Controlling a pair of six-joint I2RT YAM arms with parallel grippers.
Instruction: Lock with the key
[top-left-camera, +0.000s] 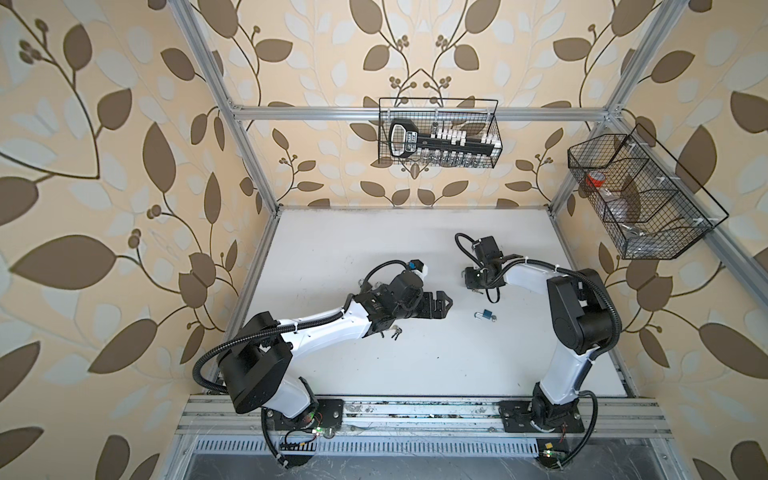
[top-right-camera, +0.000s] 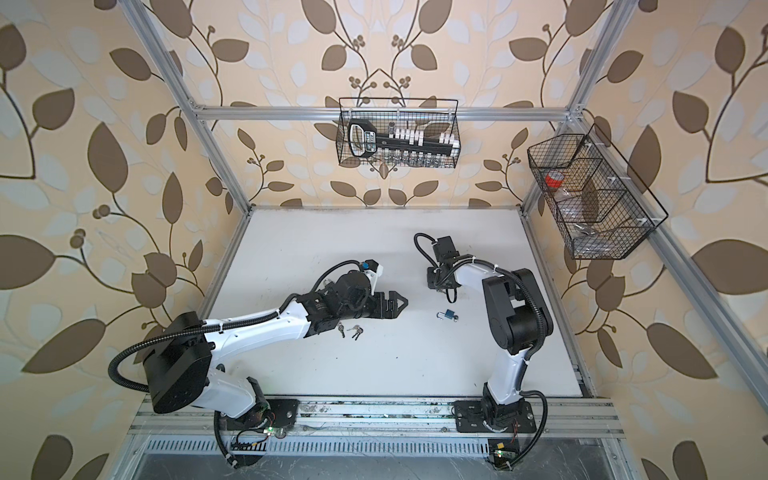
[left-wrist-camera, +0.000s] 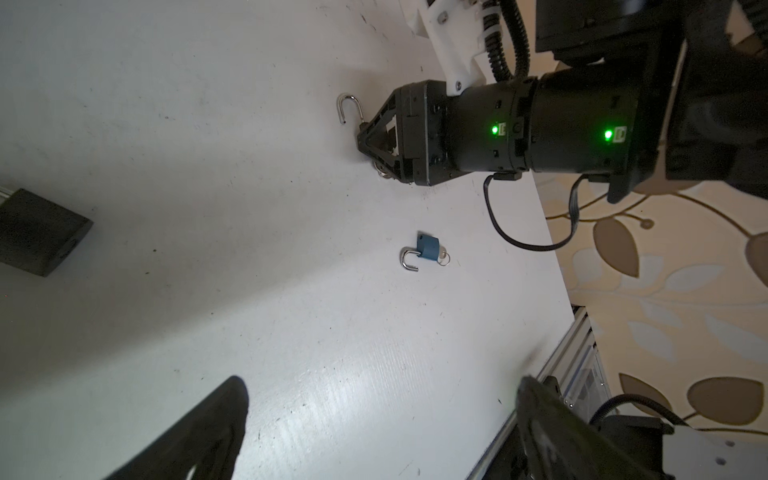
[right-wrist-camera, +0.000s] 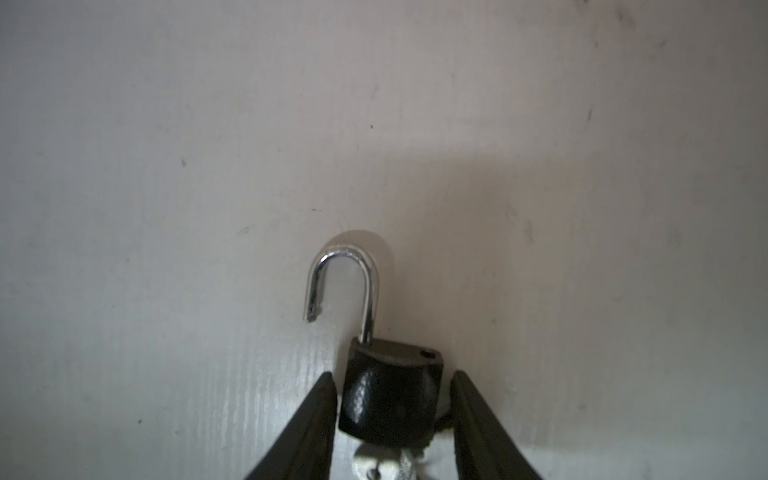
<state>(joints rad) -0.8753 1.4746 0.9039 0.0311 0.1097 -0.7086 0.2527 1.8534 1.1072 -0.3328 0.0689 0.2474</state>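
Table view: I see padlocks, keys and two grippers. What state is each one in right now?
Left gripper: open, empty.
Right gripper: open, straddling the black padlock, not yet clamped.
Black padlock: shackle open.
Blue padlock: shackle open, lying untouched.
Loose keys: lying untouched.

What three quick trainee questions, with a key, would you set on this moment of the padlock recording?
1. True or false: the blue padlock has its shackle closed.
2. Which end effector has the black padlock between its fingers: A left, B right?
3. Fill in: the loose keys lie beside the ___ arm.
Key: 1 false, the shackle is open; 2 B, the right end effector; 3 left.
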